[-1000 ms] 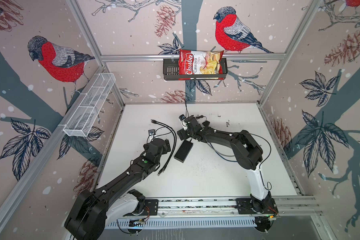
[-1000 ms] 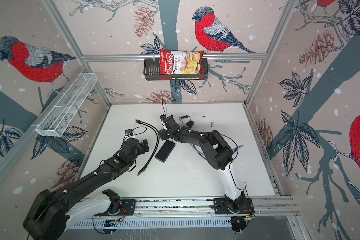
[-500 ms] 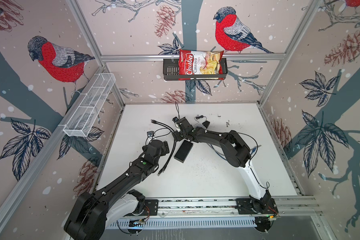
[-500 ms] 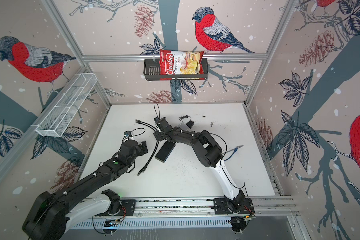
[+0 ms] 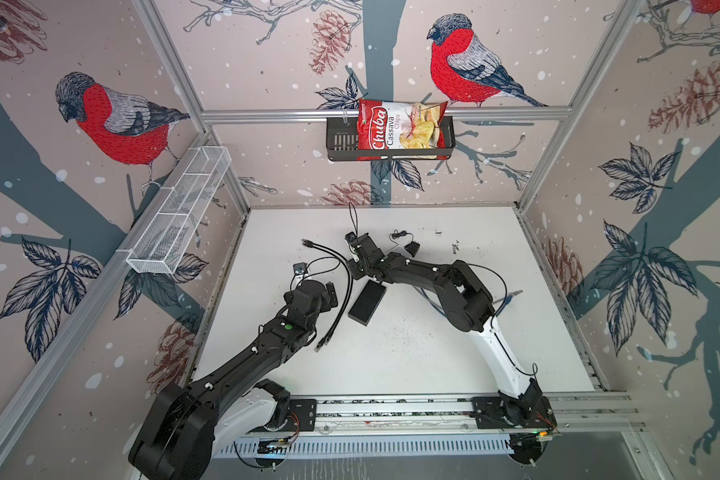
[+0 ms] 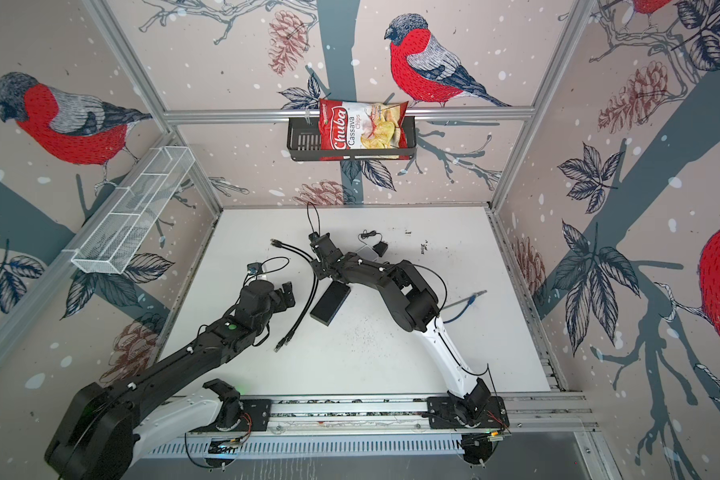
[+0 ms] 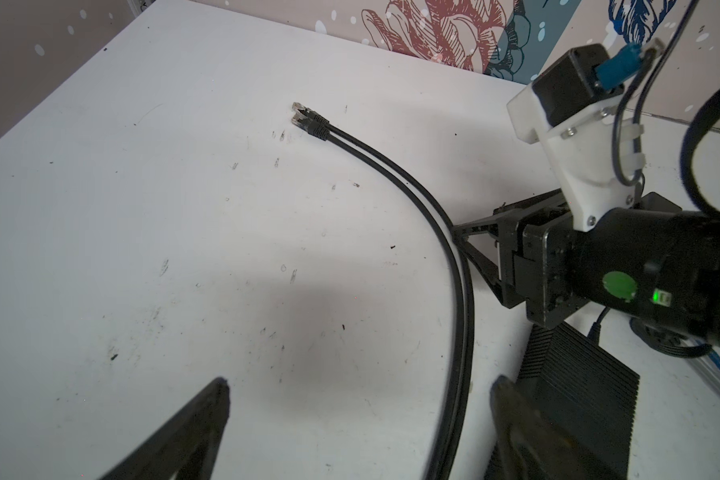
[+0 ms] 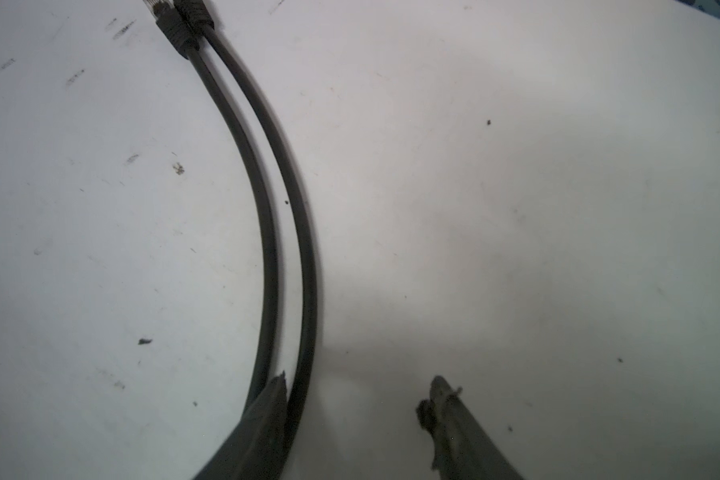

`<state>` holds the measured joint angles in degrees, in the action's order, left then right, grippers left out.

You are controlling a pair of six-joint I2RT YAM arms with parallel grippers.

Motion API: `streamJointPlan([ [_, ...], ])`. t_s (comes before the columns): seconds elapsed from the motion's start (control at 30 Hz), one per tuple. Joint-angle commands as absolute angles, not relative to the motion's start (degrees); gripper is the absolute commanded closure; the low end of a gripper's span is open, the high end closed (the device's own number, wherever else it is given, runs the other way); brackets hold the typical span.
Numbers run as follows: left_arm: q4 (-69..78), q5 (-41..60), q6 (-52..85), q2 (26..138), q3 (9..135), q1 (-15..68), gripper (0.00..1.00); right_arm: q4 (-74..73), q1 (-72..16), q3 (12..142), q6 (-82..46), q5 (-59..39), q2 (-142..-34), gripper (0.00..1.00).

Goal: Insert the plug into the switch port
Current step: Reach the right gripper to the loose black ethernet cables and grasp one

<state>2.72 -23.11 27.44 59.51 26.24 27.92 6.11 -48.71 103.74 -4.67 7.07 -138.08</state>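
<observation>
Two black cables (image 5: 341, 266) run side by side, with clear plugs (image 5: 306, 243) at their far ends and two more plugs (image 5: 321, 344) at the near ends. The black ribbed switch (image 5: 366, 301) lies just right of them. My right gripper (image 5: 351, 269) reaches across to the cables. In the right wrist view its jaws (image 8: 358, 378) stand partly apart, with one fingertip (image 8: 277, 386) wedged between the two cables and one cable just inside it. My left gripper (image 7: 360, 384) is wide open, well above the table, with both cables (image 7: 460, 332) passing below its jaws beside the switch (image 7: 578, 386).
A blue cable (image 5: 512, 296) trails right of the right arm. A black adapter (image 5: 412, 248) and a white box lie behind it. A chips bag (image 5: 400, 124) sits in a black basket on the back wall. A white wire basket (image 5: 179, 208) hangs on the left wall.
My right arm has swung left from over the switch's far end to the cables and come down on them, with its jaws narrowing. The left arm has hardly moved.
</observation>
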Motion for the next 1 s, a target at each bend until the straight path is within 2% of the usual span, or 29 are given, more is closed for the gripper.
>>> streamJointPlan([
  [0.0,4.9,-22.6,27.0,59.6,25.9,27.7,0.04,7.0,-48.9,104.5,-4.9,7.8,-138.8,0.48],
  [0.2,5.3,-22.2,27.1,59.7,25.5,27.6,0.04,7.9,-49.0,105.5,-5.1,9.9,-140.2,0.48],
  [0.8,6.0,-21.6,27.4,60.5,25.0,27.3,0.04,6.4,-48.7,106.0,-6.4,9.2,-142.1,0.75],
  [0.97,5.8,-21.7,27.5,60.9,25.1,27.2,0.04,5.7,-48.6,105.8,-6.5,8.2,-142.1,0.86],
])
